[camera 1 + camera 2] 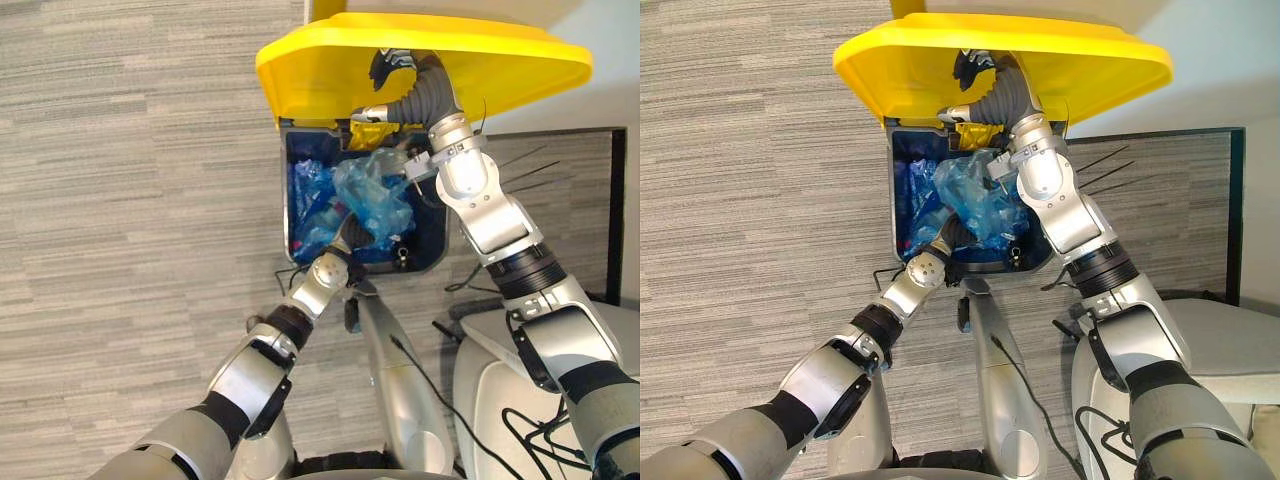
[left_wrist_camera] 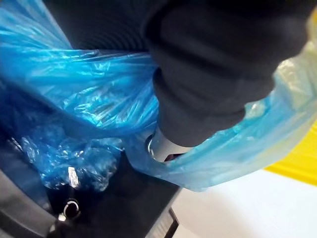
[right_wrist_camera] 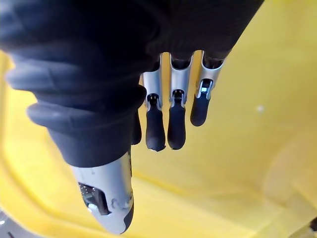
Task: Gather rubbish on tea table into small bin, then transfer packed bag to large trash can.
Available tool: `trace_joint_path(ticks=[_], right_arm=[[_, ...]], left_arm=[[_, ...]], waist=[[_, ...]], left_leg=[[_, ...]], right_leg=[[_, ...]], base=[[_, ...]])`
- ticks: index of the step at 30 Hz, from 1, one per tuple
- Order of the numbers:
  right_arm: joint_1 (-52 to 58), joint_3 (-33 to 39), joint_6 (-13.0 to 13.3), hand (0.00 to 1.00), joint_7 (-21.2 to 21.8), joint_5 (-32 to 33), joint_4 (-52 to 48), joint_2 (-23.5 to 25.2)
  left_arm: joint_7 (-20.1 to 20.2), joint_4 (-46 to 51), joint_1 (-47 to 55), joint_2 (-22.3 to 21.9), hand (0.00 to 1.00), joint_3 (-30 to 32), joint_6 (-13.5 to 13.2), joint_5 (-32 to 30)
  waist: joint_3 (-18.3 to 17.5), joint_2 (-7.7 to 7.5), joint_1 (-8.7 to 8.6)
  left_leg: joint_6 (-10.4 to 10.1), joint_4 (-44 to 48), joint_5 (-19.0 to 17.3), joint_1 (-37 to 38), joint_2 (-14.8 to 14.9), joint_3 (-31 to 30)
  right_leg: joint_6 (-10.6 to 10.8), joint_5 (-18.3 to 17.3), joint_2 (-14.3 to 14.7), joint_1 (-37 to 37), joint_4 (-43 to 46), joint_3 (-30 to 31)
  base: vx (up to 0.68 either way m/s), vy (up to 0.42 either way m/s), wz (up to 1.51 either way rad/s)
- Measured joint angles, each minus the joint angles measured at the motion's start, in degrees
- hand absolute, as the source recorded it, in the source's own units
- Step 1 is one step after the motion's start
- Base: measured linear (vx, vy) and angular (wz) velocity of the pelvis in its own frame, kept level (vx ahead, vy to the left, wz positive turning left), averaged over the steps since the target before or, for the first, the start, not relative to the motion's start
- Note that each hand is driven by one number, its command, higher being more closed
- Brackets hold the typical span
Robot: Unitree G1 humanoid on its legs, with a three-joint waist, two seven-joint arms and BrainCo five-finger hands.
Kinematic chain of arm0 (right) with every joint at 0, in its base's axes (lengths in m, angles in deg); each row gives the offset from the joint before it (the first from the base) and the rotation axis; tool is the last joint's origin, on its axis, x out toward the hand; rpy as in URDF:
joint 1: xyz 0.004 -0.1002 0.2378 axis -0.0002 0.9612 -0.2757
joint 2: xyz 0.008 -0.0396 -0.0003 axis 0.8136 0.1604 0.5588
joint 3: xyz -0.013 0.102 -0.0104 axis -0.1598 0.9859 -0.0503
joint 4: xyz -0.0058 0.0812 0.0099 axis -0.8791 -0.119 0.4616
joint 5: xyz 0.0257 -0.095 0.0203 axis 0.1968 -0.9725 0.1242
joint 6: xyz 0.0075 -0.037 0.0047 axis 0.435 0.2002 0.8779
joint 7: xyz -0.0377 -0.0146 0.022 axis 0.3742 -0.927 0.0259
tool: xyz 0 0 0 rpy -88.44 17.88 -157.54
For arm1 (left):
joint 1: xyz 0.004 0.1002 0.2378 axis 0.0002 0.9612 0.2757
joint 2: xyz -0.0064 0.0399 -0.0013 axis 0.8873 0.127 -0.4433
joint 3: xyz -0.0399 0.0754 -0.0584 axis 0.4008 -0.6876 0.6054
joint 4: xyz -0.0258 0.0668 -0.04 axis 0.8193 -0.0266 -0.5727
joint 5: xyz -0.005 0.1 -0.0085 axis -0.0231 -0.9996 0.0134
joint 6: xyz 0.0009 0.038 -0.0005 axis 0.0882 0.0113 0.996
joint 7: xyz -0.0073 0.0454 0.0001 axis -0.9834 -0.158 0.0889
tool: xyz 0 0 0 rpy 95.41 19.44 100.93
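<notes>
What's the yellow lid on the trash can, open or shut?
Open: the yellow lid is tipped up, the right hand flat against its underside, and the blue bag shows inside.

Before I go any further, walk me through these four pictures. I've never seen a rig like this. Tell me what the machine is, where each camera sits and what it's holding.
This is a two-legged humanoid robot with two silver-grey arms and fingered hands. Two pictures come from a stereo camera on its head, looking down. The other two come from cameras on its wrists, very close to each hand. It stands on a grey striped floor in front of a large trash can. The right hand reaches up with straight fingers against the underside of the yellow lid, seemingly propping it open. The left hand is down in the can, sunk into a crumpled blue plastic bag. Whether it actually holds the bag cannot be seen.
</notes>
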Motion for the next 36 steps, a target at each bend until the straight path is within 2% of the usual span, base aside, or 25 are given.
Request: trace_joint_path(ticks=[6,10,12,17,19,21,23,24,25,26,27,28,29,30,31,32,33,34,35,36], right_arm=[[3.9,0.0,0.5,0.0,0.1,-0.1,-1.9,0.6],[11.7,0.2,0.5,0.0,0.3,-0.5,-2.6,0.6],[17.3,0.8,0.6,0.0,1.4,-2.2,-2.4,0.6],[28.0,4.4,0.6,0.0,3.9,-3.6,0.5,0.3],[32.9,7.0,0.7,0.0,4.2,-4.2,0.6,0.3],[37.4,8.6,1.7,0.0,5.1,-4.5,1.2,0.6],[44.6,9.9,2.2,0.0,6.8,-4.5,2.1,1.0],[46.1,10.2,2.2,0.0,7.5,-4.6,2.5,1.4],[49.0,10.3,2.2,0.0,8.7,-4.6,3.2,2.4],[51.8,10.4,2.3,0.0,10.0,-4.8,4.5,3.7],[54.6,11.3,2.3,0.0,10.9,-5.1,5.3,4.9],[59.4,13.8,2.5,0.0,12.0,-6.1,7.4,7.5],[60.3,14.4,2.5,0.0,12.3,-6.3,7.9,8.1],[63.1,16.4,2.5,0.0,12.7,-6.6,10.0,9.9],[64.4,17.3,2.5,0.0,12.7,-6.7,10.6,10.7],[66.7,18.6,2.5,0.0,12.6,-6.7,10.9,11.6],[67.9,19.4,2.5,0.0,12.6,-6.7,11.0,11.9],[69.0,20.1,2.5,0.0,12.5,-6.7,11.1,11.9],[70.2,20.9,2.5,0.0,12.5,-6.7,11.3,11.9],[70.0,21.5,2.8,0.0,12.5,-6.7,12.7,11.7]], left_arm=[[-0.3,1.6,0.0,0.0,0.0,0.6,1.7,-7.7],[-0.3,3.4,1.6,1.3,0.0,0.4,1.9,-9.4],[-0.1,4.0,4.0,4.3,0.0,-1.6,1.7,-10.0],[0.2,5.2,13.0,12.7,0.0,-2.6,0.6,-11.0],[0.2,7.5,18.3,15.2,0.0,-1.3,-0.3,-10.8],[0.3,10.0,24.3,16.9,0.0,1.4,-1.5,-8.5],[1.5,12.8,33.3,17.8,0.0,5.9,-2.3,-4.3],[2.0,14.1,35.9,17.9,0.0,6.8,-2.5,-2.9],[2.9,15.6,40.6,17.3,0.0,8.9,-2.9,-0.8],[3.8,15.9,44.6,17.3,0.0,11.1,-3.0,0.9],[4.4,15.9,47.0,17.2,0.0,12.5,-3.0,2.1],[5.3,16.1,50.5,16.8,0.0,15.0,-3.0,4.3],[5.3,16.2,51.1,16.7,0.0,15.6,-3.0,4.7],[5.6,16.9,53.7,16.1,0.0,17.8,-3.0,6.0],[5.8,17.6,54.8,15.9,0.0,18.7,-3.1,6.7],[6.3,18.9,56.6,15.8,0.0,19.8,-3.1,7.5],[6.4,19.3,57.5,15.3,0.0,20.6,-3.0,8.2],[6.5,19.3,57.9,13.9,0.0,21.0,-3.0,8.4],[6.8,19.4,58.4,12.0,0.0,21.1,-3.2,9.1],[7.1,19.4,58.7,10.6,0.0,21.0,-3.3,9.5]], waist=[[-0.1,-0.12,0.11],[-0.5,-0.28,-0.03],[-3.2,-1.1,0.28],[-3.3,-1.11,0.8],[-3.3,-1.06,1.32],[-3.8,-1.47,1.65],[-6.2,-2.09,3.17],[-6.3,-2.13,3.29],[-6.6,-1.82,3.46],[-7.3,-0.82,3.37],[-7.9,-0.24,3.09],[-9.6,-0.25,3.04],[-10.0,-0.18,3.05],[-11.7,-0.57,3.05],[-12.4,-0.87,3.11],[-13.2,-1.49,3.39],[-13.5,-1.29,3.24],[-14.6,-0.42,3.09],[-16.9,0.0,3.7],[-18.1,0.9,3.81]], left_leg=[[-0.4,-2.1,0.3,3.0,-0.3,2.4],[-0.5,-4.7,1.9,8.1,-0.6,2.5],[-0.7,-6.7,3.3,9.4,-1.7,1.7],[-0.6,-6.0,3.7,15.7,-3.0,0.0],[0.4,-5.0,3.2,18.3,-3.9,0.0],[1.8,-4.4,3.1,19.8,-5.6,0.5],[4.7,-4.7,4.6,20.3,-8.4,4.0],[5.5,-5.1,5.1,20.7,-8.5,5.1],[7.1,-6.6,6.4,21.2,-7.9,7.1],[7.4,-7.9,7.5,21.3,-7.0,8.1],[7.3,-9.7,8.9,21.8,-6.5,8.3],[6.9,-14.0,11.5,23.0,-6.3,8.3],[7.0,-14.7,11.7,23.2,-6.2,8.2],[6.4,-17.3,13.2,23.3,-6.2,8.0],[5.9,-18.0,13.7,23.2,-6.2,7.8],[4.8,-19.1,14.7,22.9,-6.3,7.7],[4.2,-20.7,16.0,22.8,-6.2,7.2],[3.6,-23.1,17.7,22.8,-6.2,7.1],[3.3,-26.8,19.9,23.1,-6.1,7.0],[2.7,-29.1,21.6,23.3,-5.3,7.0]], right_leg=[[0.1,-0.3,-0.9,0.9,0.8,1.2],[0.8,-1.2,-2.2,5.9,0.8,0.2],[0.9,-1.4,-3.5,7.2,0.6,-0.4],[1.6,-1.8,-4.9,15.7,0.4,-2.0],[2.1,-1.4,-5.7,19.1,-0.2,-1.8],[3.6,0.7,-6.5,21.5,-2.7,-0.5],[5.7,4.7,-8.1,22.9,-9.2,1.4],[6.3,4.7,-8.8,23.6,-10.8,0.9],[8.0,1.9,-10.0,22.4,-8.4,-0.1],[3.6,1.2,-10.0,19.6,1.9,-0.1],[2.4,-0.1,-9.8,19.0,9.7,-0.2],[1.3,-2.9,-10.1,20.3,20.1,-0.1],[1.1,-3.5,-10.1,20.9,21.5,-0.1],[1.1,-5.7,-11.0,23.8,25.4,0.1],[1.3,-5.9,-11.3,25.8,25.6,0.7],[4.3,-9.9,-11.1,29.4,20.8,1.2],[5.6,-11.5,-10.2,30.9,17.1,1.1],[5.8,-12.2,-9.1,32.4,12.4,0.9],[4.8,-13.0,-7.8,34.0,5.4,0.4],[3.0,-12.3,-6.4,35.2,0.3,-0.2]], base=[[0.05,0.036,-0.03],[0.01,0.029,0.28],[0.0,0.005,0.34],[-0.05,0.052,0.25],[-0.12,0.103,0.11],[-0.17,0.159,-0.13],[-0.18,0.178,-0.4],[-0.21,0.146,-0.51],[-0.28,0.119,-0.61],[-0.3,0.11,-0.58],[-0.24,0.071,-0.33],[-0.14,0.009,-0.08],[-0.09,-0.089,-0.03],[-0.05,-0.122,-0.02],[-0.04,-0.199,-0.09],[-0.04,-0.188,-0.07],[-0.06,-0.232,-0.02],[-0.02,-0.192,-0.16],[0.0,-0.21,-0.34],[0.03,-0.127,-0.38]])
